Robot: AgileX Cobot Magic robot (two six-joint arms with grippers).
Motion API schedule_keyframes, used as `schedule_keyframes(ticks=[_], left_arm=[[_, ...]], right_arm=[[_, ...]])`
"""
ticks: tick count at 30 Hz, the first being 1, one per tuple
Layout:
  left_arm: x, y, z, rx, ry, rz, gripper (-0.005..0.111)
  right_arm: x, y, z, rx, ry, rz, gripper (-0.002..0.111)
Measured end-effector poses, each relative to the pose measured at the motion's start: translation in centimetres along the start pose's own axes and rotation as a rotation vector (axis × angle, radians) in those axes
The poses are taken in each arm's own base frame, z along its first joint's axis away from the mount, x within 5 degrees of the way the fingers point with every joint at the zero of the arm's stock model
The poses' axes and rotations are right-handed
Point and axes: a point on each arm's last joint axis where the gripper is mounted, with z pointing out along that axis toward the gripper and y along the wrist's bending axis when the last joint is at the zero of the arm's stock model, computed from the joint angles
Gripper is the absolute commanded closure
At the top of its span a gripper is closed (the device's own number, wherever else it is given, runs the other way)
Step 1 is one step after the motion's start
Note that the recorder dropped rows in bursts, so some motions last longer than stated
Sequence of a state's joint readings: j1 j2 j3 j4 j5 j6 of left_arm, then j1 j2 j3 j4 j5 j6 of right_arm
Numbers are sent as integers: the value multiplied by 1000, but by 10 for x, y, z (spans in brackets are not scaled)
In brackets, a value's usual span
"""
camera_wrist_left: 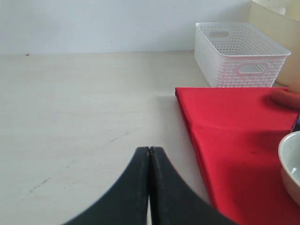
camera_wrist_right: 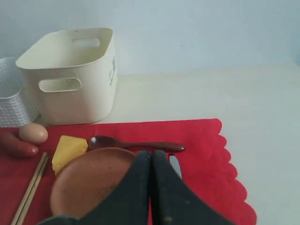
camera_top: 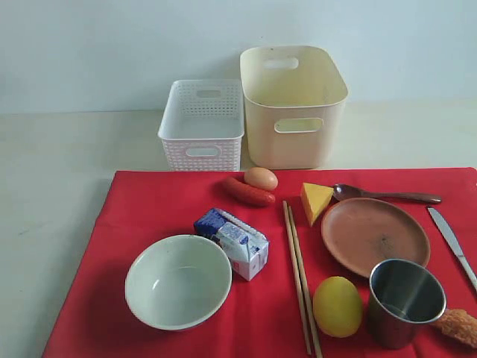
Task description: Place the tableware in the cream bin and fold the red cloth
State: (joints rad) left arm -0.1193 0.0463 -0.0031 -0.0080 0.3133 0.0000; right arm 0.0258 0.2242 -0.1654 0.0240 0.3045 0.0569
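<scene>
Right pincer (camera_wrist_right: 150, 153) closed; chopsticks (camera_top: 300, 276) point toward cream bin (camera_top: 294, 151)

Steel cup (camera_top: 405, 300) shiny; red cloth (camera_top: 164, 205) matt fabric; cream bin (camera_top: 294, 104) smooth plastic; chopsticks (camera_top: 300, 274) seemingly wood.

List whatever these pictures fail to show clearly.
Cream bin floor: exterior view, hidden by its front wall.
Silver knife: exterior view, cut by the picture edge; right wrist view, mostly behind the right gripper.
Pale green bowl: left wrist view, cut by the picture edge.
Milk carton print: exterior view, too small to read.
</scene>
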Motion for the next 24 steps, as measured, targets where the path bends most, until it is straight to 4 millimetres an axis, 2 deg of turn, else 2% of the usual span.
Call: schedule_keyframes(ticks=[9, 12, 24], left_arm=[[0, 0, 0, 0, 0, 0, 107], [0, 0, 0, 0, 0, 0, 107], [0, 0, 0, 0, 0, 0, 107]], right_arm=[[-68, 5, 11, -1, -12, 0, 108], [-83, 6, 16, -2, -23, 0, 108], [-89, 7, 16, -4, -38, 3, 108]])
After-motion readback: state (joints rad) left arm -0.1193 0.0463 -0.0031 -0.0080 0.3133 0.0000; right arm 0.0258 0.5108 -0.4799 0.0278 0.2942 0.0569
